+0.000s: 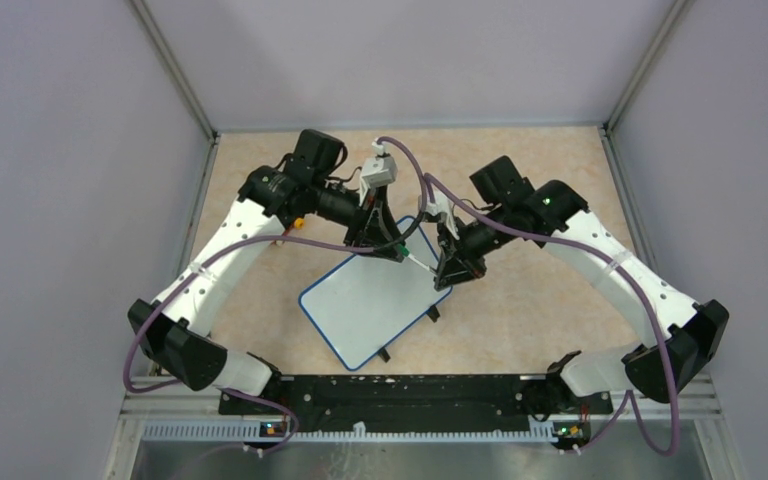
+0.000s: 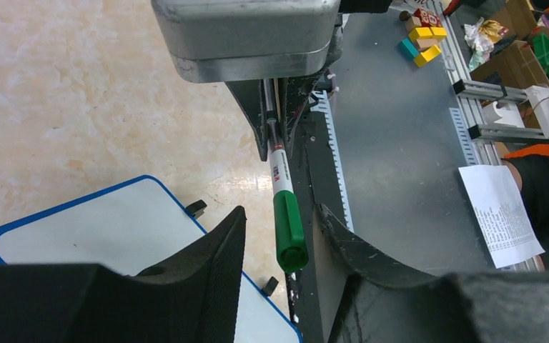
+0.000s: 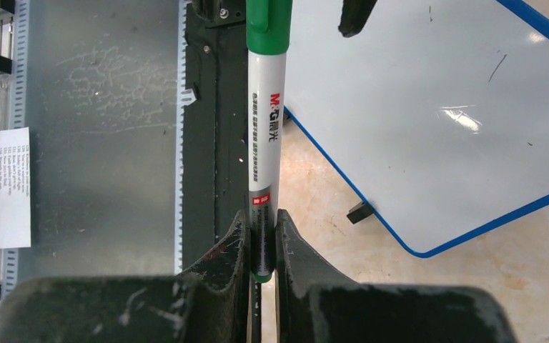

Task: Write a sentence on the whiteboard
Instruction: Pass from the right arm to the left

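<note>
The beige, marbled tabletop (image 1: 520,310) carries the whiteboard (image 1: 375,300), a blue-rimmed white panel lying flat and skewed near the middle, its black clip feet (image 1: 433,314) along the long edge toward the near right.

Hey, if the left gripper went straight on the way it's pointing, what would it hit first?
The green cap of the marker, which is already inside the left gripper. Beyond it is the right gripper clamping the marker, though depth is unclear.
</note>
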Controlling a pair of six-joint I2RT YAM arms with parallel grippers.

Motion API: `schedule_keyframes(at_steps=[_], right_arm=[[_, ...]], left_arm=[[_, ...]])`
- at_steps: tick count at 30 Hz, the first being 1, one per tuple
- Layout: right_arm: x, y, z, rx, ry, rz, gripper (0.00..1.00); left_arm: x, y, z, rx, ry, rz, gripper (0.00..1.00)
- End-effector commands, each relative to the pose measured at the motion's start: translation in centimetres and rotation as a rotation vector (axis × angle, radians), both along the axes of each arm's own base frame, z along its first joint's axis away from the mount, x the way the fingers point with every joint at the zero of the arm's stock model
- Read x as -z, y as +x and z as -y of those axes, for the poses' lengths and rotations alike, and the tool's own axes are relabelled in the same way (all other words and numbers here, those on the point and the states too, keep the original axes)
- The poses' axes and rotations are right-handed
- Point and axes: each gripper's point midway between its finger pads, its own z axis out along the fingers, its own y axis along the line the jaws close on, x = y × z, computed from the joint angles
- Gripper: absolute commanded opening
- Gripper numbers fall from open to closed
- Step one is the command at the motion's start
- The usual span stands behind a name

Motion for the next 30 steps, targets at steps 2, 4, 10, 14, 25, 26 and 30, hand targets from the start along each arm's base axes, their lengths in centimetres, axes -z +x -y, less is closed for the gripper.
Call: schedule_keyframes(at_steps=[2, 4, 10, 14, 25, 26, 30], right_arm=[[-1.6, -0.1, -0.3, -0.030, 0.038, 0.052, 0.00], [-1.6, -0.1, -0.3, -0.030, 0.038, 0.053, 0.00], [-1.8, -0.2, -0.3, -0.035, 0.042, 0.057, 0.00], [-3.1, 1.4, -0.4, 0.057, 0.073, 0.067, 0.23], [-11.7, 7.9, 1.2, 0.492, 0.386, 0.123, 0.72], [-12.3, 7.9, 1.0, 0.488, 0.410, 0.097, 0.73], [-15.2, 8.4, 0.2, 0.490, 0.498, 0.071, 0.78]], left_arm=[[-1.3, -1.4, 0.5, 0.048, -0.045, 0.040, 0.43], [-1.2, -1.7, 0.6, 0.056, -0.042, 0.038, 0.39], [-1.4, -1.9, 0.9, 0.053, -0.053, 0.029, 0.05], [-1.3, -1.7, 0.7, 0.028, -0.059, 0.001, 0.00], [-5.9, 2.6, -1.9, -0.151, -0.262, -0.035, 0.00], [-6.3, 3.0, -2.1, -0.160, -0.288, -0.035, 0.00], [-7.8, 3.4, -2.5, -0.173, -0.346, -0.069, 0.00]])
